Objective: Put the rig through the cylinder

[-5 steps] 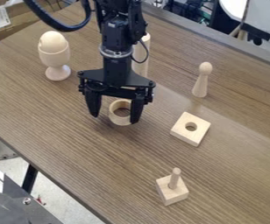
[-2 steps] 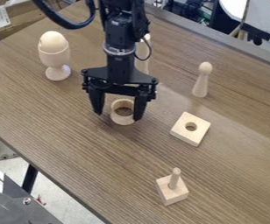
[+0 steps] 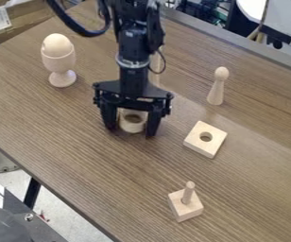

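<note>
- down comes the hand [image 3: 131, 131], a little lower and rightward in view since the earlier frames, and the ring [image 3: 132, 127] has slid slightly right too
- and look at that hand: spread wide, one finger either side of the ring, nothing gripped; whether either finger touches the wood, i can't tell
- the ring sits on the tabletop [image 3: 79, 132], directly below the hand, its upper part tucked behind the black crossbar
- over to the peg now, upright on its square base [image 3: 186, 208], well apart from the ring, down towards the near side of the view
- off to one side between those two, the flat square block with a hole [image 3: 195, 142], lying right of the straight path from ring to peg
- farther back on the right stands the peg doll [image 3: 217, 90], upright, round head on top
- partly blocked by the arm, a tall pale wooden piece [image 3: 155, 68] stands behind
- and far left, the egg cup [image 3: 61, 75], standing, with a wooden egg [image 3: 57, 45] in it
</note>
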### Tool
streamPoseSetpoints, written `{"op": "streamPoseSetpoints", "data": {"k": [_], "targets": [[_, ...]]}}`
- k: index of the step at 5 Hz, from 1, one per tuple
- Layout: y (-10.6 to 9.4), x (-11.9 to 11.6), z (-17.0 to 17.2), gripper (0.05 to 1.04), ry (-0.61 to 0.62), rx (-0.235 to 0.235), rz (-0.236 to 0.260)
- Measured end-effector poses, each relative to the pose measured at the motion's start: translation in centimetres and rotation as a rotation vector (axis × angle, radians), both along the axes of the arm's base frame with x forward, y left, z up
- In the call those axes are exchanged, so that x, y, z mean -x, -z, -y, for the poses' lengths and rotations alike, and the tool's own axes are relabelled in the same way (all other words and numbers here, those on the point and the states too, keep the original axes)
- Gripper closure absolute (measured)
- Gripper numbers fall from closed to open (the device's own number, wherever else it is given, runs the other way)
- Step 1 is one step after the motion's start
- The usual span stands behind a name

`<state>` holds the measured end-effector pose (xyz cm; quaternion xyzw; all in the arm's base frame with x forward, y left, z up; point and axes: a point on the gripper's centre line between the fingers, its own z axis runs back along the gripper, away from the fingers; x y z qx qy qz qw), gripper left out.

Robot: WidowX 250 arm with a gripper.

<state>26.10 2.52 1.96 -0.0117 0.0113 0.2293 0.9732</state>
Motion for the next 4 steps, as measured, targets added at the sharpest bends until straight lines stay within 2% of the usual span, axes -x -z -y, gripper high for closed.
{"op": "streamPoseSetpoints", "data": {"k": [1, 2, 3, 4], "targets": [[-0.1, -0.1, -0.1, 0.301, -0.013, 0.006, 0.007], [-0.3, 0.6, -0.2, 0.301, -0.019, -0.001, -0.007], [-3.2, 0.7, -0.2, 0.301, -0.019, -0.013, 0.051], [-7.3, 0.9, -0.1, 0.301, -0.01, -0.044, 0.086]]}}
